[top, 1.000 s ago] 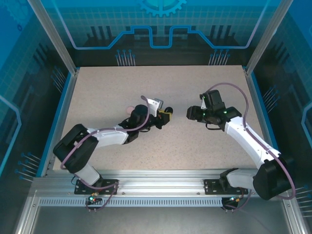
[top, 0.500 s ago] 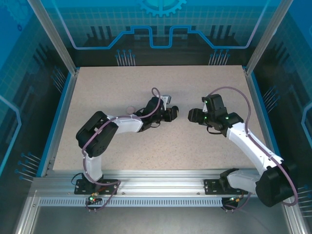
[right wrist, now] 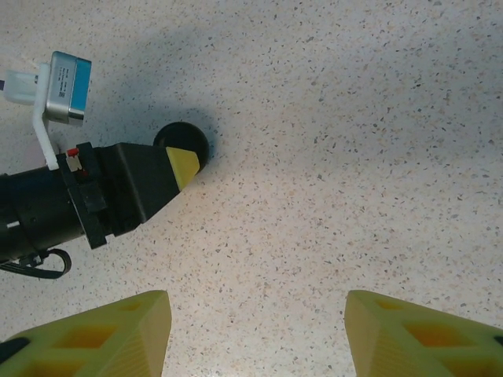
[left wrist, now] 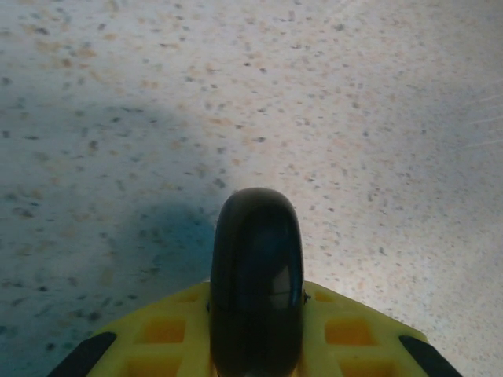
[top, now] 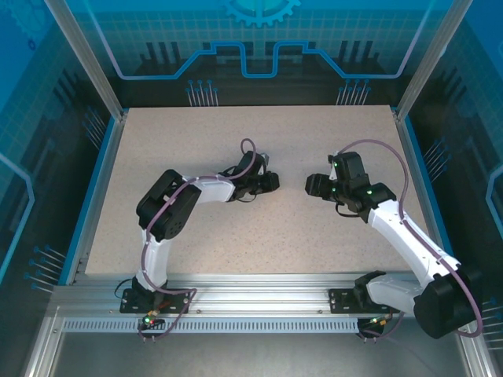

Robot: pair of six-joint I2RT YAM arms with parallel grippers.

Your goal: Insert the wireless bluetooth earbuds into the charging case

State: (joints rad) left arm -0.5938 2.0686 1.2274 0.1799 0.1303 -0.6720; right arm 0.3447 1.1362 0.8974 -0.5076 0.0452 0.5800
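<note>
My left gripper (top: pixel 271 181) is shut on a round black charging case (left wrist: pixel 256 267), held on edge between its yellow fingers (left wrist: pixel 165 334) just above the speckled tabletop. In the right wrist view that black case (right wrist: pixel 182 144) pokes out behind the left gripper's yellow fingertip (right wrist: pixel 183 166). My right gripper (top: pixel 310 185) faces it from the right across a short gap, open, with bare tabletop between its yellow fingers (right wrist: pixel 102 334). The earbuds are out of view.
The speckled table (top: pixel 259 236) has free room in front of and behind both grippers. The left wrist's silver camera block (right wrist: pixel 64 86) sticks out above its gripper. Blue rails and glass walls (top: pixel 98 181) enclose the table.
The left arm has stretched forward, its elbow swinging up and to the right, and its wrist has turned while the gripper keeps the black case. The right gripper has shifted only slightly.
</note>
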